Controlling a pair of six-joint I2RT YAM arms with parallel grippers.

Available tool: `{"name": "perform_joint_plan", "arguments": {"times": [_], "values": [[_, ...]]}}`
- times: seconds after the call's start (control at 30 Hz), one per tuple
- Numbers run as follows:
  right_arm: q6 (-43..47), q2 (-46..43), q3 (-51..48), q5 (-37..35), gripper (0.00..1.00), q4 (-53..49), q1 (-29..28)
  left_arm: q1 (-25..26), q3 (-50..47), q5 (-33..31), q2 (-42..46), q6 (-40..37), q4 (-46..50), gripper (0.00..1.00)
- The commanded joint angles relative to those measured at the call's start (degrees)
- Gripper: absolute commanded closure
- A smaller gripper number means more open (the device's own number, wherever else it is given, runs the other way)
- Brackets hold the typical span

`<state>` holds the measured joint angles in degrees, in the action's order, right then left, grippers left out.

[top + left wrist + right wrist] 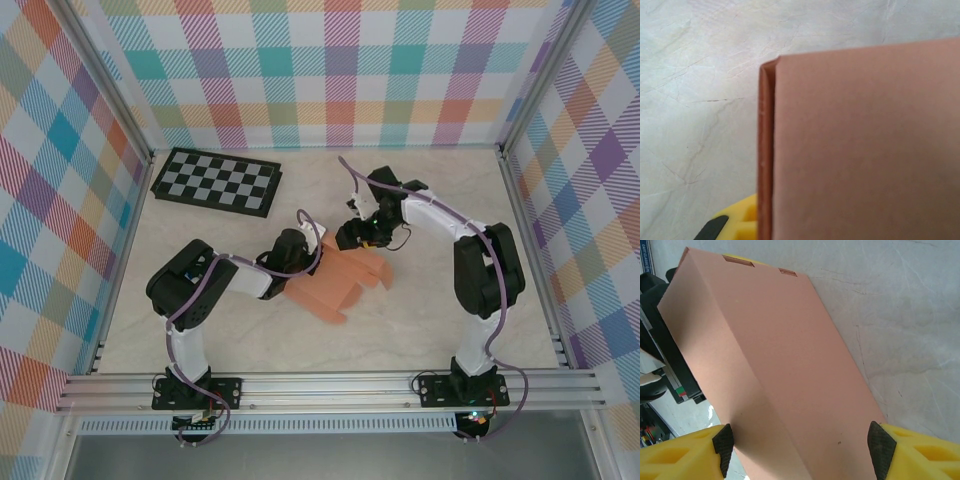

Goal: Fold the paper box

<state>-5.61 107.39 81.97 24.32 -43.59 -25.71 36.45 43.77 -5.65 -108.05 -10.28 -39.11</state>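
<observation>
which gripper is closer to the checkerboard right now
Left. The left gripper sits at the paper box, just below the checkerboard and to its right. The right gripper is farther right, at the box's far edge.

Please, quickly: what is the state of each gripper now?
Left gripper: shut on the salmon-orange thin card paper box.
Right gripper: open, its fingers either side of the box.

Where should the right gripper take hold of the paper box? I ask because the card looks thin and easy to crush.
Probably across the paper box's folded body, from its free end facing the right gripper. In the right wrist view the open pads already stand either side of that end, and the long crease stiffens the card there. The left gripper is at the opposite end, so the loose flaps stay free.
</observation>
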Motion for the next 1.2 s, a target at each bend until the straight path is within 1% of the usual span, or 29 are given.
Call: {"name": "perform_joint_plan", "arguments": {"times": [0.0,0.03,0.17,0.2,0.3,0.33,0.4,0.5,0.6,0.7,0.8,0.83,0.9,0.97,1.0,1.07,1.1,1.17], "values": [[-1.9,-3.1,-1.2,-0.6,0.26,0.9,0.2,-0.6,-0.5,-1.6,0.8,-1.1,3.8,0.81],[-2.4,-3.7,-1.4,-0.3,0.25,1.4,0.4,-0.6,-0.8,-0.6,1.6,-1.2,3.6,0.76],[-2.9,-5.4,-0.6,0.8,0.24,1.9,1.6,-0.6,-1.8,0.5,3.4,-1.0,3.0,0.67],[-2.6,-5.5,-0.2,0.6,0.23,1.4,1.8,-0.6,-2.3,0.6,3.9,-0.9,2.6,0.63],[-1.4,-5.6,0.9,-1.0,0.23,-0.4,2.2,-0.7,-4.8,0.8,6.1,-0.2,0.0,0.47],[-1.1,-5.6,1.1,-1.3,0.23,-0.9,2.5,-0.8,-5.5,0.6,7.4,0.1,-0.4,0.43],[-0.9,-6.2,1.0,-1.7,0.22,-1.1,2.9,-1.0,-6.8,1.2,9.9,0.3,-0.5,0.41],[-1.3,-8.5,0.0,-4.3,0.20,-0.5,3.5,-1.2,-8.5,1.3,14.1,0.7,0.0,0.40],[-1.5,-12.0,-2.0,-8.1,0.18,1.0,3.6,-1.5,-9.7,1.7,18.8,1.2,2.1,0.39],[1.0,-16.6,-5.0,-10.1,0.18,2.0,3.5,-1.8,-10.9,1.9,23.9,2.8,4.6,0.38],[5.7,-19.2,-5.1,-13.5,0.17,-0.8,2.7,-2.8,-11.5,0.9,29.4,7.7,9.8,0.36],[8.4,-19.5,-4.7,-14.6,0.17,-1.9,1.9,-3.3,-11.8,0.9,31.5,10.3,11.7,0.34],[14.4,-19.0,-3.9,-15.9,0.15,-3.6,-0.4,-4.4,-12.2,0.5,35.6,15.7,16.2,0.24],[18.7,-17.0,-1.9,-18.4,0.12,-5.3,-3.6,-5.3,-11.9,-0.6,39.4,19.6,21.8,0.14],[20.8,-15.3,-0.3,-19.1,0.12,-6.8,-5.0,-5.9,-11.5,-1.6,41.3,21.5,25.1,0.10],[22.8,-11.1,3.8,-18.2,0.10,-10.3,-6.7,-8.0,-10.5,-3.8,44.5,24.6,31.6,0.02],[23.2,-8.7,6.4,-17.2,0.10,-12.1,-7.1,-9.6,-10.1,-4.7,46.1,26.3,34.4,0.00],[22.9,-5.0,10.3,-15.1,0.09,-14.0,-7.3,-13.2,-9.9,-3.3,48.7,27.7,37.6,0.00]]}}
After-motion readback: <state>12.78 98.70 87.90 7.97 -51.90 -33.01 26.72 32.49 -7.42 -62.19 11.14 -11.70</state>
